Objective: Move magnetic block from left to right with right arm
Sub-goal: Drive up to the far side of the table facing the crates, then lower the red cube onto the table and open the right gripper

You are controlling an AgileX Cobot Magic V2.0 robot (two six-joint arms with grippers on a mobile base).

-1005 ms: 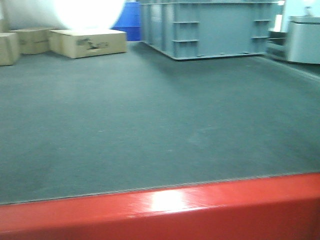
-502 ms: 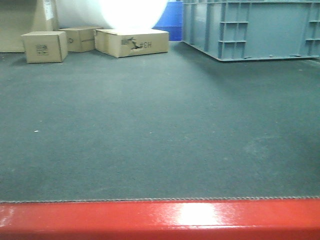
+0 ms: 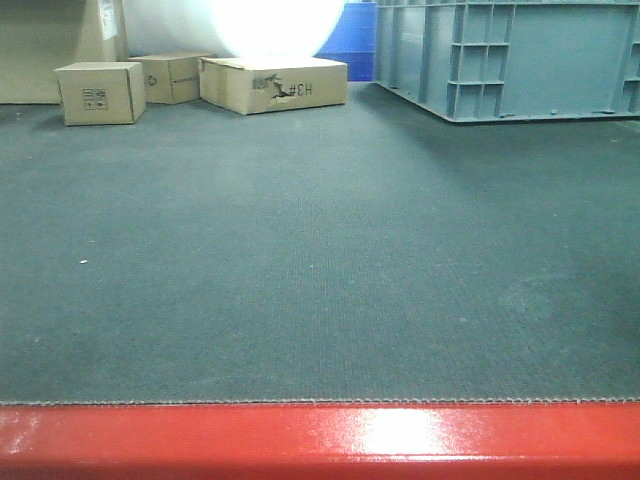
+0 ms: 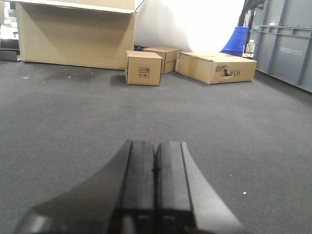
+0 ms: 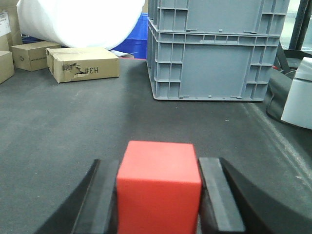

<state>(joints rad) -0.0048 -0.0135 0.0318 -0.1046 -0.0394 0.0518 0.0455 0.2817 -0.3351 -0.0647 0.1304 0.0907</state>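
The magnetic block (image 5: 159, 185), a plain bright red cube, fills the lower middle of the right wrist view. My right gripper (image 5: 159, 168) is shut on it, one black finger pressed against each side face. In the left wrist view my left gripper (image 4: 155, 168) is shut with its two dark fingers touching and nothing between them, well above the grey carpet. Neither gripper nor the block shows in the front view.
Several brown cardboard boxes (image 3: 273, 84) sit at the far left on the dark carpet. A large grey plastic crate (image 3: 510, 58) stands at the far right, a blue bin (image 3: 350, 28) behind it. A glossy red rim (image 3: 320, 440) crosses the front view's bottom. A big cardboard box (image 4: 75, 34) stands far left.
The front view has swung: the boxes and grey crate shifted right across the frame, and the red rim went from tilted to level. Little changed over the last half second.
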